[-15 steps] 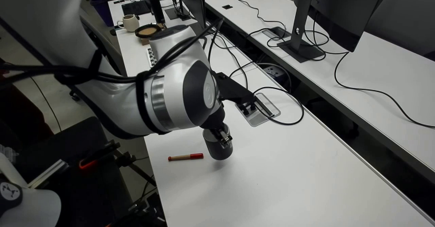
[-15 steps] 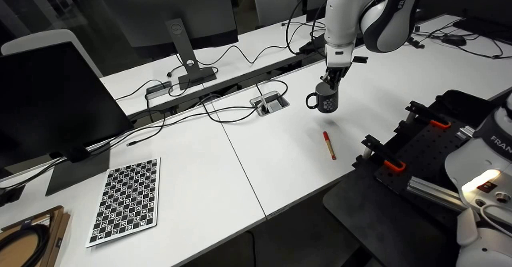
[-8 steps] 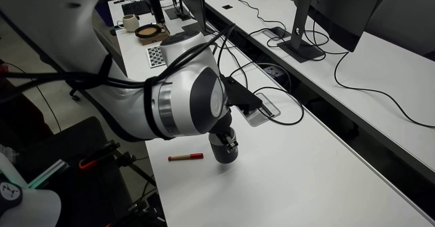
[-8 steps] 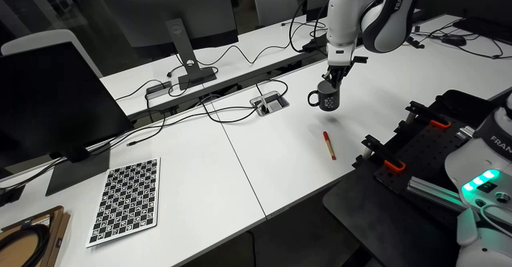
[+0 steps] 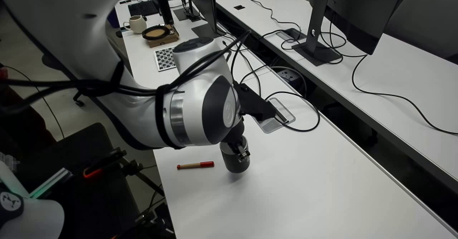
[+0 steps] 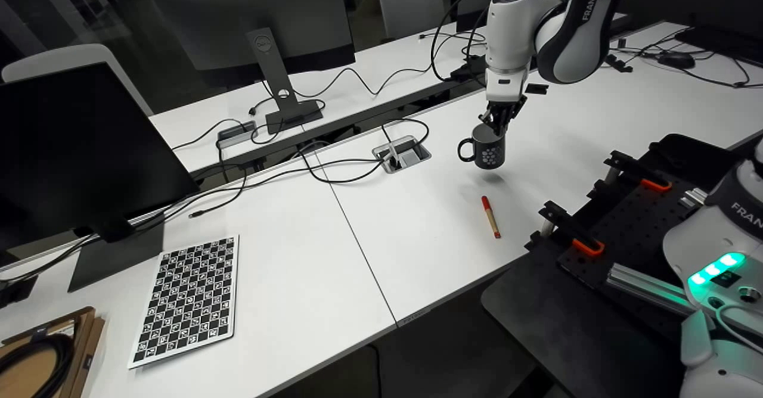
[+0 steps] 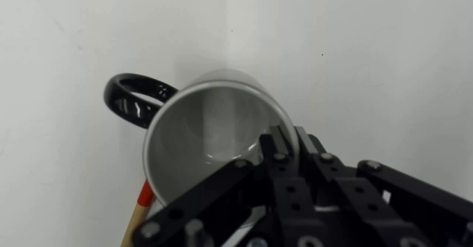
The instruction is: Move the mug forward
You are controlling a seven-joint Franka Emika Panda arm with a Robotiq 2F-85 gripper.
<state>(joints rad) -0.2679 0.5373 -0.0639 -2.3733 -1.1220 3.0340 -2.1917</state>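
Mug (image 7: 218, 132), pinched, partly hidden behind fingers (image 7: 278, 142)

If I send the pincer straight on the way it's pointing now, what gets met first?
Likely the white tabletop, met by the base of the mug: the pincer points roughly down, clamped over the mug's wall. How much gap lies beneath is unclear.

Tool (image 5: 241, 152) gripping dark mug (image 5: 234, 163), marker (image 5: 195, 165) nearby

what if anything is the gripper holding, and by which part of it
The gripper holds the dark grey mug by its rim, one finger inside and one outside, away from the handle.
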